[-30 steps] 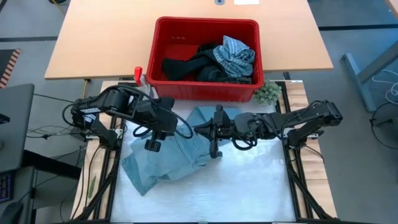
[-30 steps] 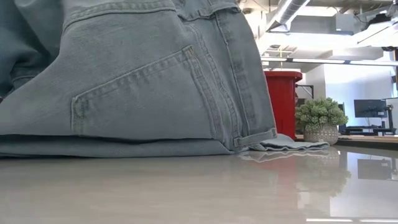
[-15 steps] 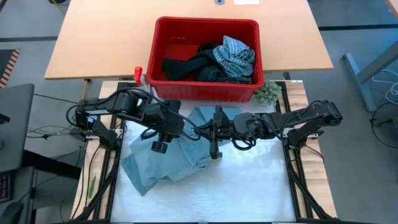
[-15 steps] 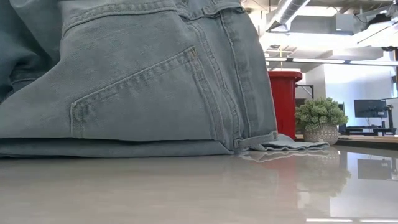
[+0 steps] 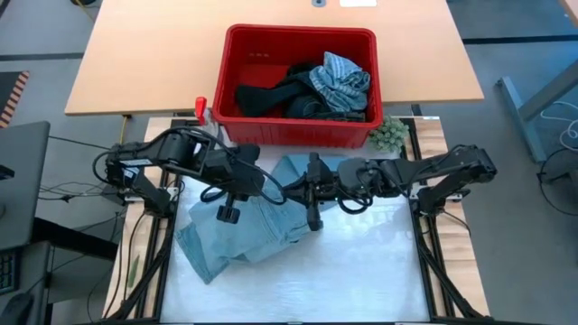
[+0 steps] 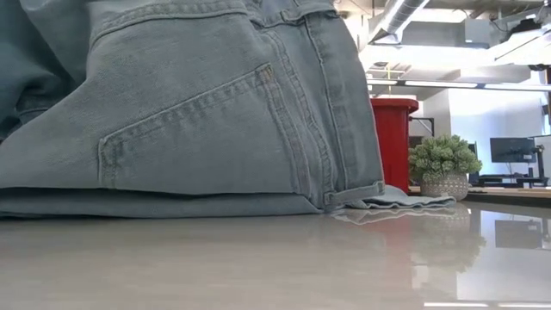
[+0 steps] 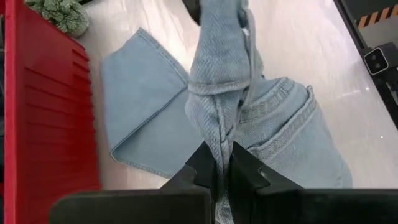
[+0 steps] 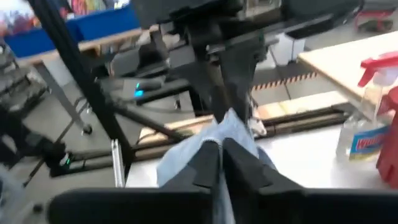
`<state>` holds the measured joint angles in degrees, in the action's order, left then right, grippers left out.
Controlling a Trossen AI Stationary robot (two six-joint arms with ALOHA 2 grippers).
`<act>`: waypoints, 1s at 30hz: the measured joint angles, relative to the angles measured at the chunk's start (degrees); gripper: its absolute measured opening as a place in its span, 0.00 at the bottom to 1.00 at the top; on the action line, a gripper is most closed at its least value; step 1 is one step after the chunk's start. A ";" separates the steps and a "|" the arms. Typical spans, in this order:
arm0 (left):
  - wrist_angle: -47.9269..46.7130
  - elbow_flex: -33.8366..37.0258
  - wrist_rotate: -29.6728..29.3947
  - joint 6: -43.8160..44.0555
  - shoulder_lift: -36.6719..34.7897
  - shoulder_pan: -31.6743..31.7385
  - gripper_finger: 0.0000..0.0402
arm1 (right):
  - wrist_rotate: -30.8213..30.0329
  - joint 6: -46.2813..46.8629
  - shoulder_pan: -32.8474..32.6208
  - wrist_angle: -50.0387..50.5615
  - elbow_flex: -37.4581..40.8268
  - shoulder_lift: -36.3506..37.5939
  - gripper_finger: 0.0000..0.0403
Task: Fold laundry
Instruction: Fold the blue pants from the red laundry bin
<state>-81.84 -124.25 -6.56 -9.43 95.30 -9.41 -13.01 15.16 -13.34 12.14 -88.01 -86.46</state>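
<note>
The only print in sight is the label on a spray bottle (image 8: 365, 127) in the right wrist view, with a red trigger head, and its lettering reads Windex. The light blue jeans (image 5: 248, 226) lie on the pale worktop (image 5: 379, 271), just in front of the red basket (image 5: 302, 135). Part of them is lifted between the two arms.

The left tool (image 5: 228, 214) is clamped on a bunched ridge of denim (the left wrist view shows the fabric pinched tight between its dark fingers (image 7: 202, 168)). The right tool (image 5: 312, 217) is also closed on the jeans, and cloth rises from between its fingers (image 8: 208, 163) in the right wrist view.

Compared with half a second ago, the left tool sits a little farther left and the left arm is drawn slightly back. The right tool is almost where it was. In the low view, the back pocket (image 6: 189, 138) has barely shifted.

More laundry remains in the basket: dark pieces (image 5: 271, 95) and a grey-blue striped one (image 5: 341, 77). A small green potted plant (image 5: 389, 134) sits at the basket's right front corner.

One trouser leg (image 5: 298, 169) reaches the basket wall, and the crumpled lower end (image 5: 206, 253) lies near the worktop's left frame rail (image 5: 155, 262). The right and near parts of the worktop are bare.
</note>
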 joint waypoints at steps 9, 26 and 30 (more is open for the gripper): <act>-7.17 0.02 -2.03 4.13 -5.10 0.11 0.00 | 1.09 2.04 2.05 34.43 -8.30 0.13 0.51; -8.27 0.85 2.95 13.20 -14.09 -2.38 0.00 | 10.12 1.33 4.68 15.19 25.43 -0.08 0.63; -8.25 0.85 2.90 14.52 -14.11 -2.40 0.00 | 6.42 1.29 5.66 11.27 27.32 -0.07 0.63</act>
<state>-90.08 -123.39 -3.66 5.09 81.19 -11.81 -6.60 16.45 -7.68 23.40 -60.68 -86.52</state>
